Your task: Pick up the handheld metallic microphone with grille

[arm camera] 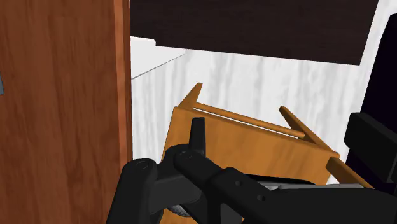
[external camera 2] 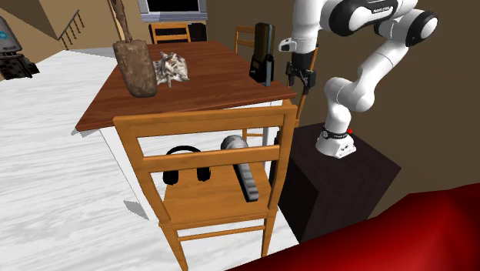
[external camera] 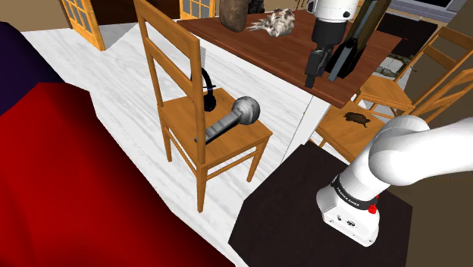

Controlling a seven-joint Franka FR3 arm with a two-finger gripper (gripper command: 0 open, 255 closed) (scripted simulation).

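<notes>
Microphone (external camera: 230, 120) lies on wooden chair (external camera: 182, 114) (white floor (external camera: 121, 106) beneath).

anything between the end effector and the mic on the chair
Nothing visible stands directly between them. The end effector hangs at the brown table's edge, higher than the microphone on the chair seat, so that edge is likely the one thing to clear going down. Black headphones lie close beside the microphone.

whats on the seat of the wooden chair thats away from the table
A grey microphone lies on the seat, with black headphones beside it. In the second exterior view the backrest slats cover parts of both.
</notes>
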